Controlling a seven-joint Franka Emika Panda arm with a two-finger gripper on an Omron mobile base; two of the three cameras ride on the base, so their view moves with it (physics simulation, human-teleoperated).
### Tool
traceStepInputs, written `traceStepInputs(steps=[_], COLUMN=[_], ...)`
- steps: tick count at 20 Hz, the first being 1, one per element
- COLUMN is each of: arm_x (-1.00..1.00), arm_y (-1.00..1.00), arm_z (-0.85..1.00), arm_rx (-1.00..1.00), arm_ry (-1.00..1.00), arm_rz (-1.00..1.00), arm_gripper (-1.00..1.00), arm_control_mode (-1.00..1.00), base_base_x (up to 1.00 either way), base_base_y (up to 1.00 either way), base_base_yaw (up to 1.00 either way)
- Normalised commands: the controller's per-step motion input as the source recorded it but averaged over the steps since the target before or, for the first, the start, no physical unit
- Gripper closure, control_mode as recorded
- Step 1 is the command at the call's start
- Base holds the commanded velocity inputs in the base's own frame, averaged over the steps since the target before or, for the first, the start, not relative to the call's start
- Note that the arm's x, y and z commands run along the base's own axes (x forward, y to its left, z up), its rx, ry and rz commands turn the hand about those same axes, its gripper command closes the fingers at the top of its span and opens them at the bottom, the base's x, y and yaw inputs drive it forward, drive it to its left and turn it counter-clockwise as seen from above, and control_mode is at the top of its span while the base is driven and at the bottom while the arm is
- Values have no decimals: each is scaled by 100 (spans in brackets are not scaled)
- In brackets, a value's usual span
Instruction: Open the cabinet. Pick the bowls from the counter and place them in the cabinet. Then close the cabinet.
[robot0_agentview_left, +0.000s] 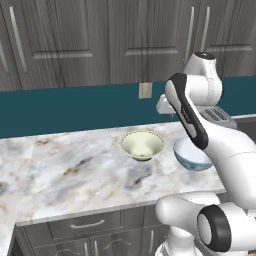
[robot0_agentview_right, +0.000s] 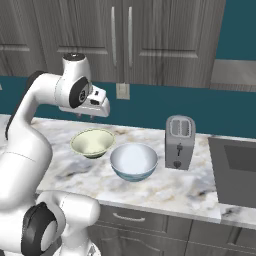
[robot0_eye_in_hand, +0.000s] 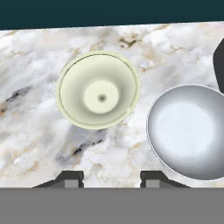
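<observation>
Left base view: the arm's gripper (robot0_agentview_left: 165, 106) hangs above the marble counter (robot0_agentview_left: 75, 170); the cream-green bowl (robot0_agentview_left: 142, 145) sits below it, the blue-patterned bowl (robot0_agentview_left: 192, 155) just beside that bowl, partly behind the arm. Cabinet (robot0_agentview_left: 145, 40) doors shut above.

Right base view: gripper (robot0_agentview_right: 92, 115) hovers over the cream-green bowl (robot0_agentview_right: 92, 142); the white-inside bowl (robot0_agentview_right: 134, 161) lies beyond it toward a silver toaster (robot0_agentview_right: 179, 142).

Hand view: fingertips (robot0_eye_in_hand: 70, 178) stand apart, holding nothing; cream-green bowl (robot0_eye_in_hand: 98, 89) ahead between them, the second bowl (robot0_eye_in_hand: 188, 131) off to one side.
</observation>
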Motion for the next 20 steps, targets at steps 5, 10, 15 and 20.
traceStepInputs(steps=[5,10,15,20], arm_x=[-2,-10,-19,-6], arm_y=[0,-1,0,0], arm_z=[0,0,11,28], arm_rx=[0,0,0,0], arm_ry=[-4,-7,-13,-18], arm_rz=[0,0,0,0], arm_gripper=[-100,-100,-100,-100], arm_control_mode=[-100,-100,-100,-100], base_base_x=[0,0,0,0], base_base_y=[0,0,0,0], base_base_yaw=[0,0,0,0])
